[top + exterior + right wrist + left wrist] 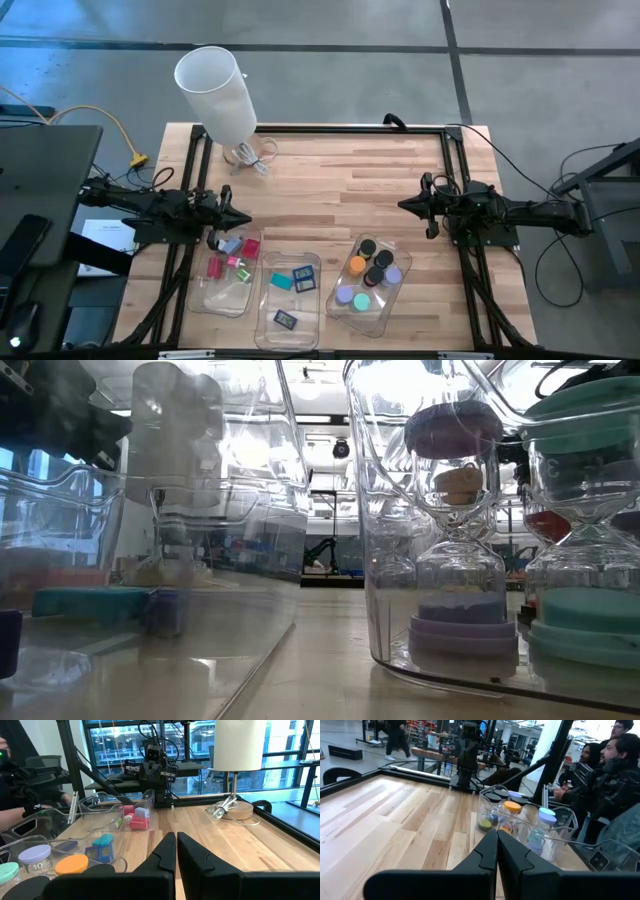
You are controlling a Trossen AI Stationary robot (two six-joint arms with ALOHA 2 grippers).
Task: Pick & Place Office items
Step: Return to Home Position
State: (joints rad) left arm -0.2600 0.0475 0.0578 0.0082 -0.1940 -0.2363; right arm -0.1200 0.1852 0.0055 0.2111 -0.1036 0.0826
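Note:
The office items lie in three clear trays near the table's front edge. Red and pink pieces (238, 262) fill the left tray (205, 305). Teal (281, 282) and blue blocks (305, 280) sit in the middle tray (262, 330). Round black (368, 247), orange (357, 266), purple (346, 295) and green caps (362, 299) stand in the right tray (380, 325). My left gripper (245, 218) is shut, level, just beyond the left tray's far end. My right gripper (402, 206) is shut, level, at the table's right side, beyond the right tray. Neither holds anything.
A tall white cylinder (218, 95) on a stand (250, 155) rises at the far left corner. A black frame (340, 130) rims the table. Bare wood lies between the two grippers. People (615, 765) sit beyond the table's near side.

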